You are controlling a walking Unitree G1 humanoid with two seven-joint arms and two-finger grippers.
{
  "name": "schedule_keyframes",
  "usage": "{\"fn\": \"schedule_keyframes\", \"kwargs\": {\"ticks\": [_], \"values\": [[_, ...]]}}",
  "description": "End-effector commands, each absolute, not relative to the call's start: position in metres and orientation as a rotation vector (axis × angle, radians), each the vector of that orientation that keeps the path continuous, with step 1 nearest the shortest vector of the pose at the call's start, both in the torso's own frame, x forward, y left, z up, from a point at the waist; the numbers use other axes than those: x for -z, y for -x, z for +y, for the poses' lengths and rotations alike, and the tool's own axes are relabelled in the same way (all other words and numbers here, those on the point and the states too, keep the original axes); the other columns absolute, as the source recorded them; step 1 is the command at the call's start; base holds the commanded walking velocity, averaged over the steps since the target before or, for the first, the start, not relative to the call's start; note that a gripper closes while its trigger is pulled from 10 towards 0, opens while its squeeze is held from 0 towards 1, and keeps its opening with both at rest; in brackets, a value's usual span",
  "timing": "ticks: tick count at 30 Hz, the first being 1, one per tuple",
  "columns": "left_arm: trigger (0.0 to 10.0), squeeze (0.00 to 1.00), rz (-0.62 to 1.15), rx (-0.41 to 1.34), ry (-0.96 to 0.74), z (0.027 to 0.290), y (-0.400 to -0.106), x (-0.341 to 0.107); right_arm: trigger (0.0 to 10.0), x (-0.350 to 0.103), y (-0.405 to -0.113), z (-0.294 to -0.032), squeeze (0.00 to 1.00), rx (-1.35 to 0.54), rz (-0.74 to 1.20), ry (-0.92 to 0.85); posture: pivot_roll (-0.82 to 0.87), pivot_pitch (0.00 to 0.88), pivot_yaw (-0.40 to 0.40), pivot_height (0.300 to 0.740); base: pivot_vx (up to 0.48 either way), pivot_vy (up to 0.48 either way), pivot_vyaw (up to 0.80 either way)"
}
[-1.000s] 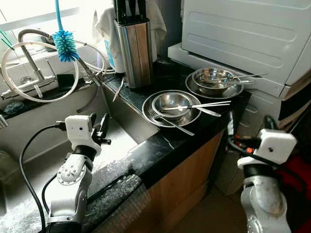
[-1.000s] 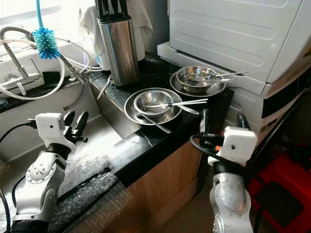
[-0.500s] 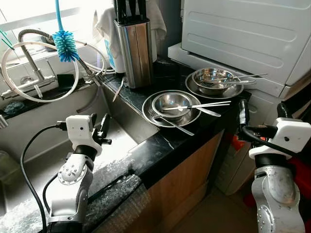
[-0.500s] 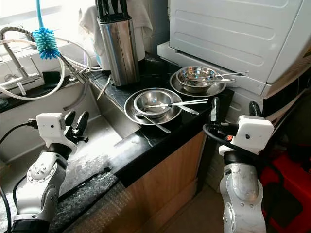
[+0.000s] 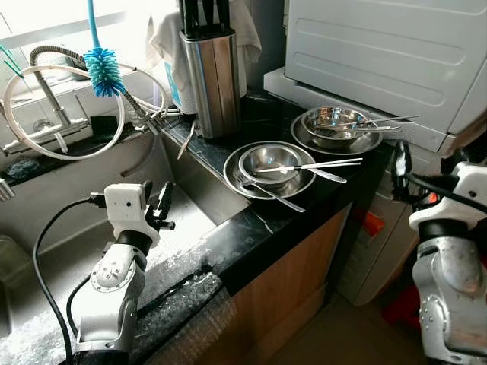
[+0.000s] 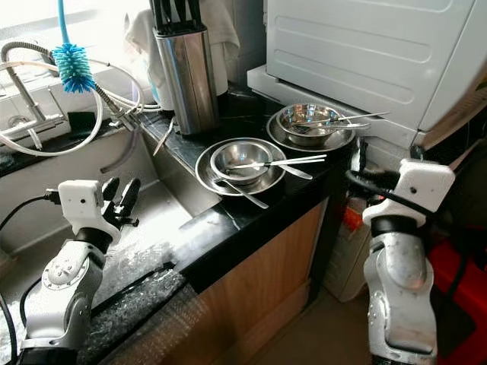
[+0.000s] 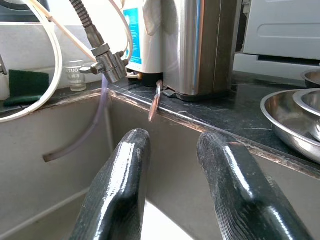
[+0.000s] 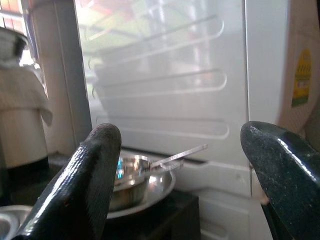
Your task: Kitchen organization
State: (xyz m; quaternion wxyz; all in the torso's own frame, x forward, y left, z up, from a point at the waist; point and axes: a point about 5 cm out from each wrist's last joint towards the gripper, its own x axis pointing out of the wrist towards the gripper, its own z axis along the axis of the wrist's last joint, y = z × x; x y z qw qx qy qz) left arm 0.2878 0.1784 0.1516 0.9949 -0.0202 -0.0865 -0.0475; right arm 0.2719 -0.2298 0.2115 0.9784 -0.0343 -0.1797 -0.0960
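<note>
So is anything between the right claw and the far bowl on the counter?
Nothing visible. The right claw is open beside the counter's end, and the far bowl with cutlery across it sits just beyond, with open air between them.

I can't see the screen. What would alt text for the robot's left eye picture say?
Two sets of steel bowls on plates with cutlery sit on a black counter beside a sink. The open left gripper hovers over the sink; the open right gripper is raised past the counter's end.
</note>
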Motion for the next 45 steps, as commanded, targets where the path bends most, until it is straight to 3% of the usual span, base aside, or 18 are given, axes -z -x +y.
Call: {"fn": "schedule_keyframes", "kwargs": {"ticks": [1,16,32,38,45], "values": [[10.0,0.0,-0.184,0.099,0.028,0.18,-0.286,-0.155,10.0,-0.21,-0.276,-0.233,0.0,0.173,-0.335,0.037,-0.21,0.0,0.056,0.74,0.0,0.0,0.0],[10.0,0.0,-0.194,0.115,0.032,0.174,-0.288,-0.156,10.0,-0.191,-0.3,-0.214,0.0,-0.066,-0.213,-0.155,-0.2,0.0,0.054,0.74,0.0,0.0,0.0],[10.0,0.0,-0.194,0.114,0.02,0.172,-0.289,-0.158,10.0,-0.17,-0.309,-0.2,0.0,-0.097,-0.082,-0.19,-0.2,0.0,0.052,0.74,0.0,0.0,0.0],[10.0,0.0,-0.197,0.11,0.02,0.172,-0.289,-0.158,10.0,-0.175,-0.308,-0.19,0.0,-0.197,-0.098,-0.177,-0.2,0.0,0.05,0.74,0.0,0.0,0.0],[10.0,0.0,-0.193,0.109,0.023,0.171,-0.289,-0.158,10.0,-0.175,-0.311,-0.195,0.0,-0.177,-0.089,-0.168,-0.2,0.0,0.049,0.74,0.0,0.0,0.0]]}}
